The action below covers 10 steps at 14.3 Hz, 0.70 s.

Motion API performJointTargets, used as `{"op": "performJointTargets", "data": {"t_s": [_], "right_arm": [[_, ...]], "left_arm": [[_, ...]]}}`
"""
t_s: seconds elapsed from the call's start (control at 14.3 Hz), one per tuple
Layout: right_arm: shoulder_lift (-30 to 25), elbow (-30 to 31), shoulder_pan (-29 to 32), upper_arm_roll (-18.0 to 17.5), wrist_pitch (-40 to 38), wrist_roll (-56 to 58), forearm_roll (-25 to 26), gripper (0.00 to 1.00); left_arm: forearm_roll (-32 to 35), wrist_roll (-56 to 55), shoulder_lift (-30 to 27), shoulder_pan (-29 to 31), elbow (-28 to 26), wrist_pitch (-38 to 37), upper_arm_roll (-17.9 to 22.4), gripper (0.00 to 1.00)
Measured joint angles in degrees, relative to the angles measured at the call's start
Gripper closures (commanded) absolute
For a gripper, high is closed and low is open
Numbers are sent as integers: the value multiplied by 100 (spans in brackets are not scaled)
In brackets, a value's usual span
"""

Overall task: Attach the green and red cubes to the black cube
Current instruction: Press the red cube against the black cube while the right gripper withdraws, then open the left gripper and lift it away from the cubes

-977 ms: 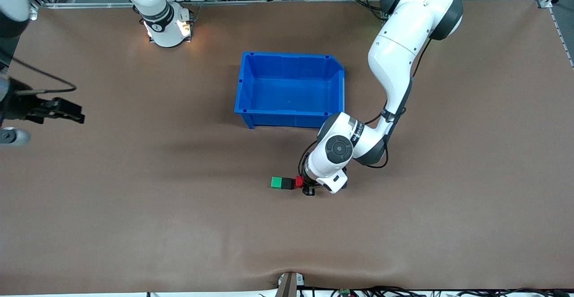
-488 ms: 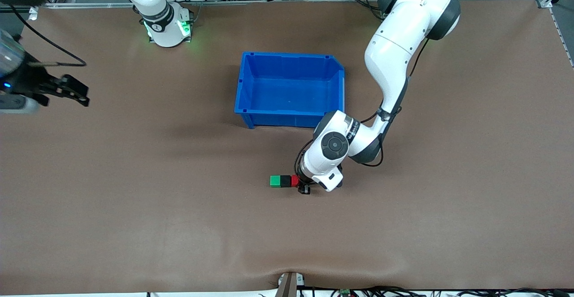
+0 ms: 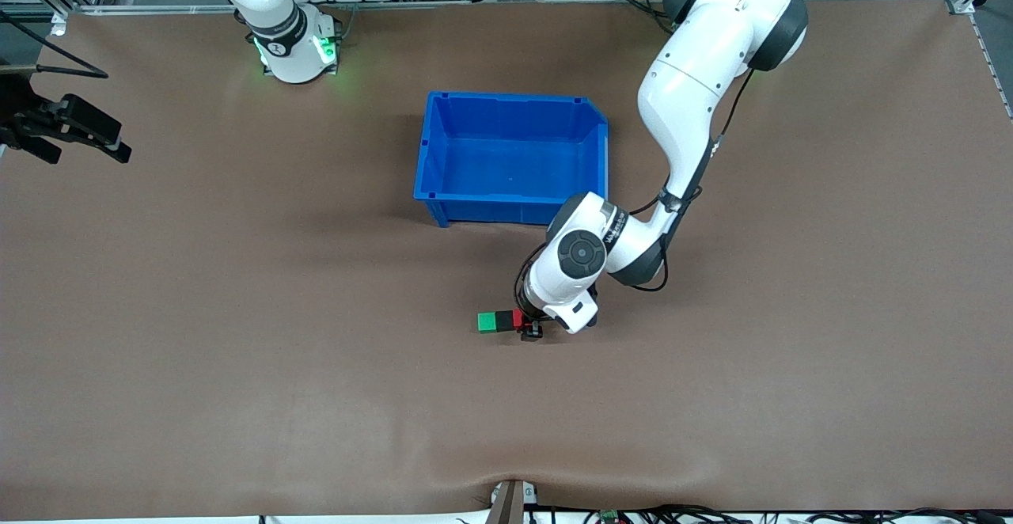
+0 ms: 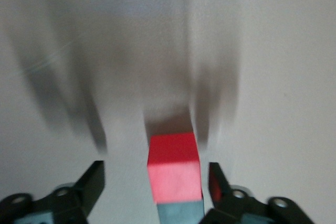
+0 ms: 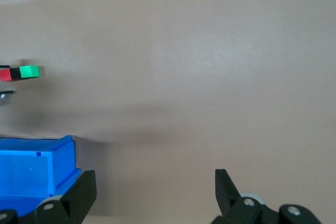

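The green cube (image 3: 486, 322), the black cube (image 3: 503, 321) and the red cube (image 3: 517, 318) lie in one touching row on the table, nearer to the front camera than the blue bin. My left gripper (image 3: 527, 324) is low at the red end of the row. In the left wrist view the left gripper (image 4: 156, 170) is open, and the red cube (image 4: 173, 163) sits between its fingers (image 4: 94, 182) without being pinched. My right gripper (image 3: 70, 131) is open and empty over the right arm's end of the table. The right wrist view shows the right gripper (image 5: 152, 192) and the green cube (image 5: 30, 71) of the row.
The blue bin (image 3: 431, 168) stands open and empty at mid-table, close to the left arm's elbow; it also shows in the right wrist view (image 5: 60, 156). Bare brown table surrounds the cubes.
My left gripper moved toward the right arm's end and the red cube closed up against the black cube. My right gripper drew back along the table's edge toward the bases.
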State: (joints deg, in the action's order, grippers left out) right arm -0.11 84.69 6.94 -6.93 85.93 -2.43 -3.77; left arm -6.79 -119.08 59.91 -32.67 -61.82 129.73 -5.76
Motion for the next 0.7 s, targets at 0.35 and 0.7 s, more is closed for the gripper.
{"op": "performJointTargets", "data": {"t_s": [0.35, 0.7], "right_arm": [[24, -23, 3, -19, 0, 66, 12, 0], [27, -43, 2, -45, 0, 688, 222, 0]], "left_arm": [[0, 209, -955, 123, 132, -1172, -5, 0], [0, 1372, -1792, 494, 138, -2218, 1, 0]]}}
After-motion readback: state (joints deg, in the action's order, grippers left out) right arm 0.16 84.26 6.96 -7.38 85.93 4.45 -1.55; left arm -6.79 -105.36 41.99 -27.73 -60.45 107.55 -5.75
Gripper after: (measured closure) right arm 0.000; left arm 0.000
